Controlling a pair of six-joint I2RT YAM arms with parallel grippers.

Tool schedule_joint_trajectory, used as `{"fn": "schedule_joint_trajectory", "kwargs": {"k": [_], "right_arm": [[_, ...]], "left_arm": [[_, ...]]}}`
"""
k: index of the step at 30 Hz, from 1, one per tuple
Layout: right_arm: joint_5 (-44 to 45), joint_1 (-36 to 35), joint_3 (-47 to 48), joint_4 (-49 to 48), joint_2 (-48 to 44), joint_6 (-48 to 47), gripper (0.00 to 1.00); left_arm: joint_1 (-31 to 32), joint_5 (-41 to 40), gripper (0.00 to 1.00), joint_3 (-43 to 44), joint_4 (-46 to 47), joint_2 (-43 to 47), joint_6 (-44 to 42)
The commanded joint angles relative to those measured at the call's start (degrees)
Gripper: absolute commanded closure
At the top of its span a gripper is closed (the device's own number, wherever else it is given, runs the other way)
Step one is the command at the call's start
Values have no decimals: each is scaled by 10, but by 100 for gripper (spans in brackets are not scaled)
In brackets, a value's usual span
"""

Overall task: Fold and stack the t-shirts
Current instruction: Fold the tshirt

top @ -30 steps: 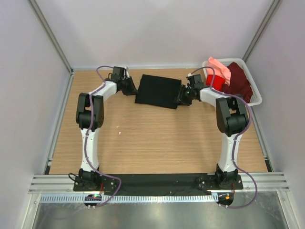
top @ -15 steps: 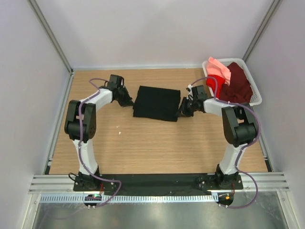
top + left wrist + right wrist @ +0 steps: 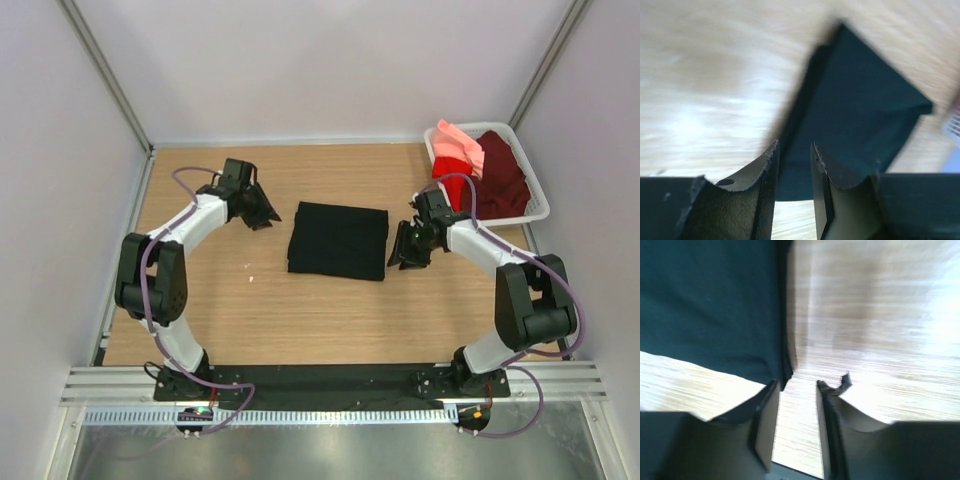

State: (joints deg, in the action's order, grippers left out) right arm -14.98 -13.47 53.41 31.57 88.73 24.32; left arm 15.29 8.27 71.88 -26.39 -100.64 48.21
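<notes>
Centre of the table: the black t-shirt lies flat as a folded rectangle. Left gripper sits off its upper left corner, right gripper just beside its lower right edge; neither touches cloth. Both jaws stand narrowly parted, nothing between them. Upper right of frame: basket holds salmon t-shirt, red t-shirt and maroon t-shirt, unfolded. Judged: fold not finished, black t-shirt's upper corners due next. Best to lift clear without snagging the packet's edges, then take both corners.
</notes>
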Motion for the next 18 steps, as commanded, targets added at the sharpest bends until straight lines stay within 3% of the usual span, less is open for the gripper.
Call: {"fn": "schedule_joint_trajectory", "kwargs": {"k": [1, 5, 9, 18], "right_arm": [[43, 2, 56, 33, -36, 12, 61], [15, 2, 79, -46, -10, 16, 76], [10, 1, 117, -88, 52, 11, 86], [7, 3, 230, -102, 190, -11, 88]], "left_arm": [[21, 84, 68, 80, 57, -24, -31], [30, 140, 69, 134, 81, -97, -31], [32, 144, 69, 158, 107, -145, -29], [31, 120, 68, 219, 99, -227, -43]]}}
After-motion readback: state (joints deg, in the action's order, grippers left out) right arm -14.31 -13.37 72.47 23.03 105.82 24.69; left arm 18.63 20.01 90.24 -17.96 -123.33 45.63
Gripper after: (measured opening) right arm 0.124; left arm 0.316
